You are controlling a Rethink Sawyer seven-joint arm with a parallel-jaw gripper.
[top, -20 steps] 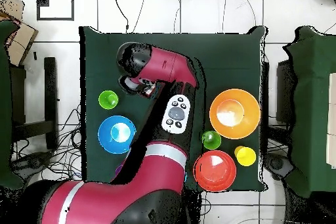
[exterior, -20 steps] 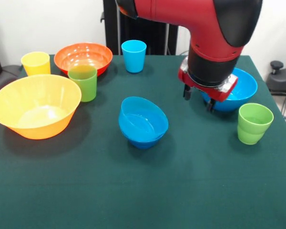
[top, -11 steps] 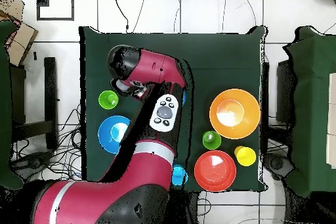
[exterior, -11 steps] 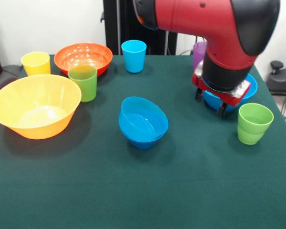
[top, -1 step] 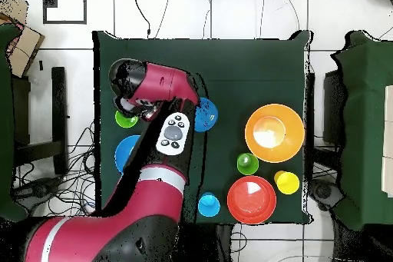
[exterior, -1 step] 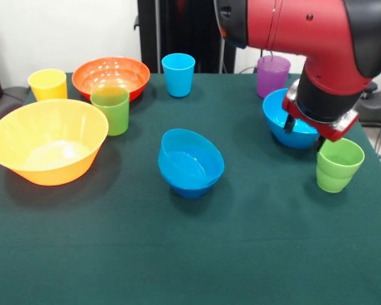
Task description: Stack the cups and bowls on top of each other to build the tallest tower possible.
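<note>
Your gripper (exterior, -1 step: 305, 135) hangs at the right of the front view, its two dark fingers (exterior, -1 step: 288, 123) spread apart and holding nothing. One tip sits in front of the big light blue bowl (exterior, -1 step: 283, 120); the other comes down just at the rim of the green cup (exterior, -1 step: 338, 164) at the right edge. Above them, your red and black arm (exterior, -1 step: 305, 38) fills the upper right corner. Behind the bowl stands the purple cup (exterior, -1 step: 272, 75).

At the middle of the green table (exterior, -1 step: 197, 254) you have two blue bowls nested (exterior, -1 step: 190, 162), tilted; no taller tower stands yet. At the upper middle stands the light blue cup (exterior, -1 step: 178, 74). At the upper left sits the orange-red bowl (exterior, -1 step: 110, 76), with the yellow cup (exterior, -1 step: 48, 84) to its left and a second green cup (exterior, -1 step: 111, 109) just in front of it. The big yellow-orange bowl (exterior, -1 step: 46, 141) lies at the left edge.
</note>
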